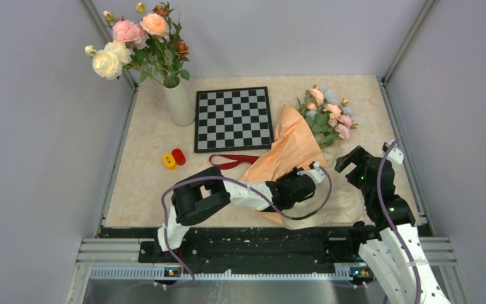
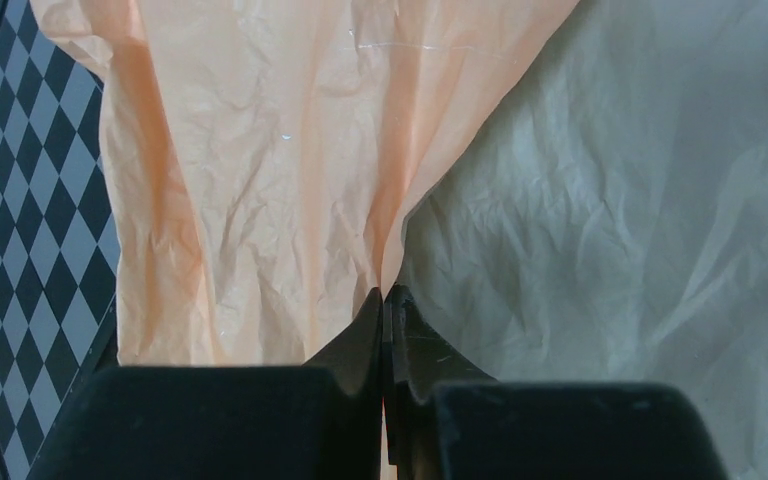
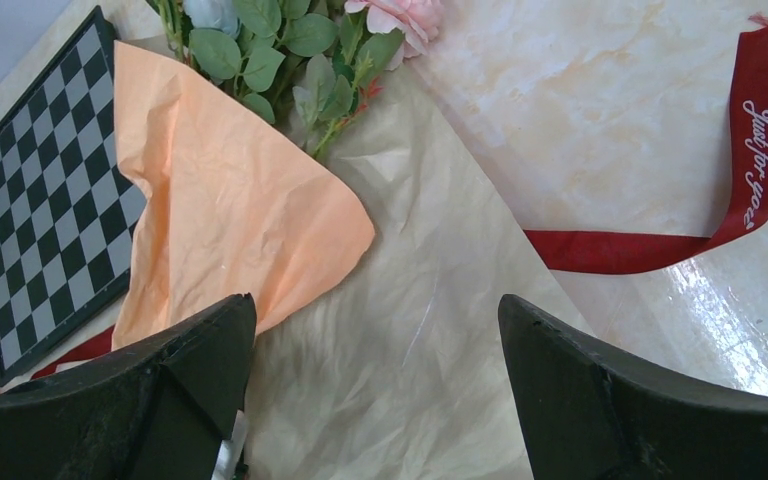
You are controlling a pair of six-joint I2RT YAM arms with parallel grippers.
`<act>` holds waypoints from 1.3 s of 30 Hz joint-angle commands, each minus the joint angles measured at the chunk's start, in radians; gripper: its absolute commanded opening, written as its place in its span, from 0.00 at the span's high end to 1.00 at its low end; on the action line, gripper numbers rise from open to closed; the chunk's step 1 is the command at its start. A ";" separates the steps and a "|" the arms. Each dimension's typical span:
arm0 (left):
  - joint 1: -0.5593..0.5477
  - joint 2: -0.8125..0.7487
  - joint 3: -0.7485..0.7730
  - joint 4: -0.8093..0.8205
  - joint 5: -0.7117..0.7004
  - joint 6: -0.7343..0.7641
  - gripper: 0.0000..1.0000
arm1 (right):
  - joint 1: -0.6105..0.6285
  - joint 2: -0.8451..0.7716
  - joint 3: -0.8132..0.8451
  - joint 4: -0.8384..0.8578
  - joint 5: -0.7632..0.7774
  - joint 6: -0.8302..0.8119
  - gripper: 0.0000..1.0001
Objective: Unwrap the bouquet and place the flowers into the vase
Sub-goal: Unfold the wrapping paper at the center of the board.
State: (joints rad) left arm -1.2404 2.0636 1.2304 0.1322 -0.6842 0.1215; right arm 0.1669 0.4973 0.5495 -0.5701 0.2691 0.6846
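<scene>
The bouquet lies loosened at the right of the table. Its peach-orange paper (image 1: pixel 291 149) is spread over a cream inner sheet (image 1: pixel 338 209), and the flowers (image 1: pixel 326 114) stick out at the far end. The dark red ribbon (image 1: pixel 234 160) lies untied on the table. My left gripper (image 1: pixel 318 170) is shut on the peach paper's edge (image 2: pixel 260 180), which puckers into the closed tips (image 2: pixel 387 292). My right gripper (image 3: pixel 375 300) hangs open over the cream sheet (image 3: pixel 410 340), holding nothing. The white vase (image 1: pixel 179 101) stands at the back left with larger roses in it.
A chessboard (image 1: pixel 233 118) lies flat at the back centre, its edge touching the peach paper. A small red piece (image 1: pixel 178 156) and a yellow one (image 1: pixel 169 161) sit left of the ribbon. Grey walls close in the table on three sides.
</scene>
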 commanded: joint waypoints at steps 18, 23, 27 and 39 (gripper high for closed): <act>0.113 -0.307 -0.032 -0.126 -0.089 -0.308 1.00 | -0.008 0.097 -0.058 0.190 -0.211 -0.038 0.08; 0.212 -0.360 -0.070 -0.118 -0.005 -0.367 1.00 | -0.008 0.237 -0.068 0.257 -0.360 -0.038 0.10; 0.286 -0.375 -0.093 -0.119 0.042 -0.392 1.00 | -0.008 0.315 -0.087 0.272 -0.368 -0.007 0.11; 0.466 -0.360 -0.130 -0.120 0.129 -0.428 1.00 | -0.008 0.374 -0.179 0.348 -0.353 0.036 0.11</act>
State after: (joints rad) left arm -0.8120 1.7229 1.1011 -0.0051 -0.5816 -0.2871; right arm 0.1669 0.8562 0.3828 -0.2806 -0.0921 0.7036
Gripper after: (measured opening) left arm 0.007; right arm 0.887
